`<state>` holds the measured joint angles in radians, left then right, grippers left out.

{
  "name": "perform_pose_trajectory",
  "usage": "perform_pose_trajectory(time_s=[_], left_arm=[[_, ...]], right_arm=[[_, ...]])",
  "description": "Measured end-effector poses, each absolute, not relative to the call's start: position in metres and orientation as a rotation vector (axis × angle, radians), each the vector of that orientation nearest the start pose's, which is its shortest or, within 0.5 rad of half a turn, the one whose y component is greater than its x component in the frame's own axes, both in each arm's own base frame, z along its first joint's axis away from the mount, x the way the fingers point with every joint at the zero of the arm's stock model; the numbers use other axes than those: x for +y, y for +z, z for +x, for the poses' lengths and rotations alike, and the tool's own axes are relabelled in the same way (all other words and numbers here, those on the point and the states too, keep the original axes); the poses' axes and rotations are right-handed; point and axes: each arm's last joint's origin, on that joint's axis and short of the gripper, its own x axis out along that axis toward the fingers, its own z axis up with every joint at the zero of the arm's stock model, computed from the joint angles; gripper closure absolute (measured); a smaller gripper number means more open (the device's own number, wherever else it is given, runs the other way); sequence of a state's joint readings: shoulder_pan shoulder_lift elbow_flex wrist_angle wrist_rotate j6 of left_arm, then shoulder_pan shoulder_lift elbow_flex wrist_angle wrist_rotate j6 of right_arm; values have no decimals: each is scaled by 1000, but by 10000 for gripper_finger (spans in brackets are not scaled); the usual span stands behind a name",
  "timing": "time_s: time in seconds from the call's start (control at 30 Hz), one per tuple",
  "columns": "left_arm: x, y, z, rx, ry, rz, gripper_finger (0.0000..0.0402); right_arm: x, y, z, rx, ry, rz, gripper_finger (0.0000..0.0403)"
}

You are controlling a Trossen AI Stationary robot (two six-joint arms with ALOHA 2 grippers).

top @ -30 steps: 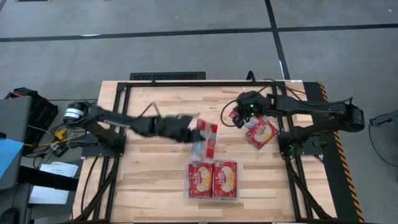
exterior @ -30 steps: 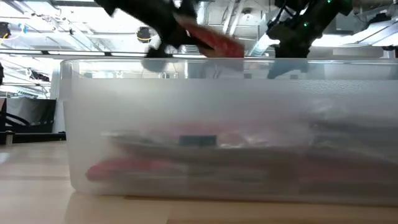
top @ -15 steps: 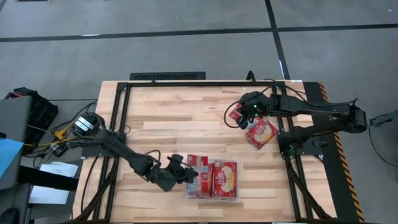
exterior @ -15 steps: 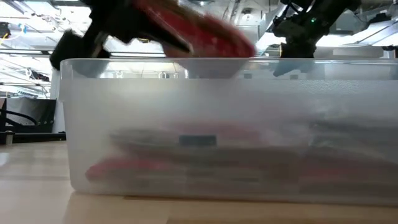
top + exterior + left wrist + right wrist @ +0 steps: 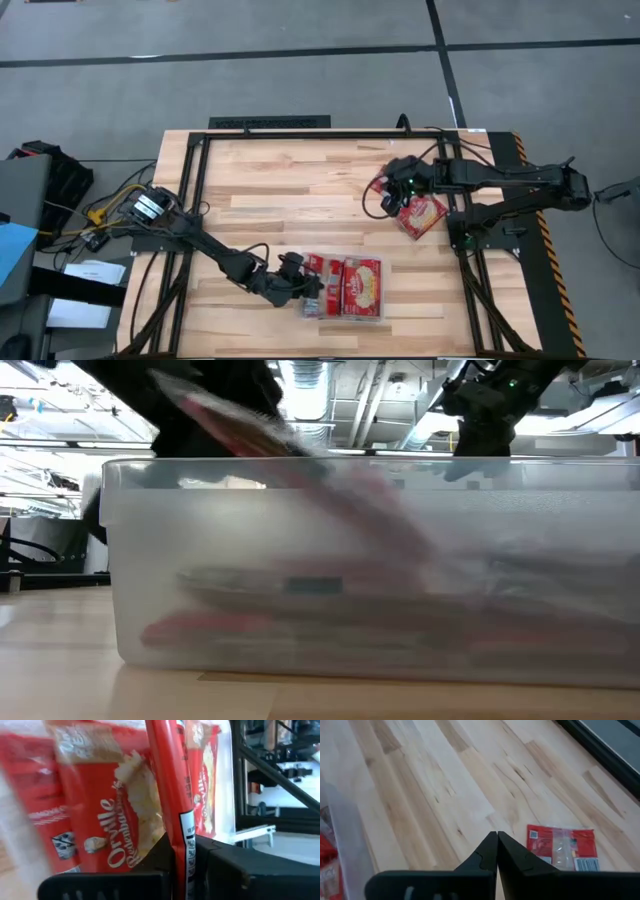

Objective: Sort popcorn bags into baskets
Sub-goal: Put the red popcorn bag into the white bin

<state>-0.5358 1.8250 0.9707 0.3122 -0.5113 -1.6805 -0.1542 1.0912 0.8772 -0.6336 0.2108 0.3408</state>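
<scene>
Left hand (image 5: 300, 284) grips a popcorn bag (image 5: 312, 282) edge-on over the bin's (image 5: 376, 316) near end.
High view: right hand (image 5: 398, 190) sits clenched and empty, another packet (image 5: 423, 214) on the counter (image 5: 290, 190) just beside it. Low view: the gripped bag (image 5: 330, 490) slants into the bin (image 5: 130, 560). Left wrist view: the fingers (image 5: 220, 865) pinch the bag's (image 5: 167, 795) edge; packed bags (image 5: 120, 795) lie behind.

The left pincer (image 5: 181, 857) is clamped on a narrow red popcorn packet (image 5: 169, 780), held edge-on so its thin side and a barcode strip face the camera. Just behind that packet lies a wider red bag (image 5: 107, 810) printed with popcorn and white lettering. Beyond the held packet, another red bag (image 5: 205, 785) lies inside the clear bin (image 5: 231, 780), whose wall rises beside it.
</scene>
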Motion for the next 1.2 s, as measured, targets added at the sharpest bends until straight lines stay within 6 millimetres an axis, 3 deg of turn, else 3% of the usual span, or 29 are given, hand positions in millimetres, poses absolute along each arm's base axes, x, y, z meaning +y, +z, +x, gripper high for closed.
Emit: perform_pose_trajectory(time_s=[0.2,0.53,0.7,0.97,1.2], left_arm=[[-177,161,327,378,385,-1380,351],[-163,164,336,440,340,-1409,170],[-150,168,343,548,246,-1435,105],[-134,187,335,601,292,-1446,77],[-114,218,314,578,403,-1409,76]], right_arm=[[-35,272,211,787,-467,286,369],[-35,272,211,787,-467,286,373],[-36,272,211,787,-471,287,365],[-36,271,209,806,-489,266,367],[-44,259,198,931,-667,247,381]])
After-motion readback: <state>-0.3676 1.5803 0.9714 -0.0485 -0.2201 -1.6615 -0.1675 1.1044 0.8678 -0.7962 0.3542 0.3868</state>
